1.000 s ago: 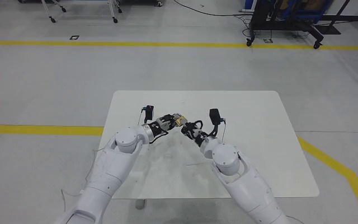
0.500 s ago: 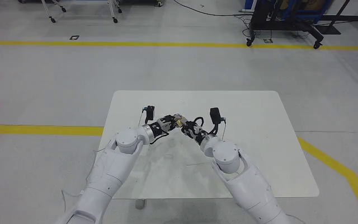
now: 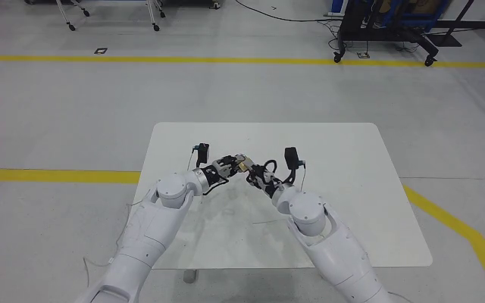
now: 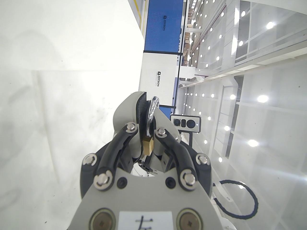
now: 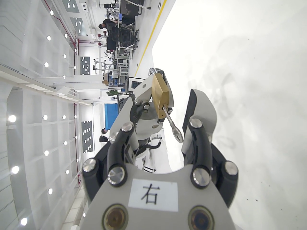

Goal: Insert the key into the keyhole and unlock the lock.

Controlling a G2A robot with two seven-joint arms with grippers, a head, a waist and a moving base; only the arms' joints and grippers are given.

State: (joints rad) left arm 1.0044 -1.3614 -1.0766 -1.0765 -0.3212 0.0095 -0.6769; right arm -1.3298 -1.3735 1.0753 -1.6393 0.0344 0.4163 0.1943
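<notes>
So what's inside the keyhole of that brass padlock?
A silver key is pushed into it, at the end of the brass padlock; the key's shank and ringed head stick out. The blade inside is hidden by the brass body, so its depth cannot be seen.

1. In the right wrist view the blade of the thin silver key [image 5: 173,124] is buried in the keyhole of the small brass padlock [image 5: 160,94]. Its shank and ringed head show.
2. There, the padlock's silver shackle is mostly hidden behind the brass body and a white finger of the left gripper [image 5: 153,72].
3. Whether the black pad [image 5: 187,111] of the right gripper [image 5: 161,101] touches the key's head cannot be told.
4. In the left wrist view the left gripper's fingers [image 4: 124,113] cover most of the brass body, leaving a narrow strip.
5. In the top view the padlock's keyhole is too small to make out.
</notes>
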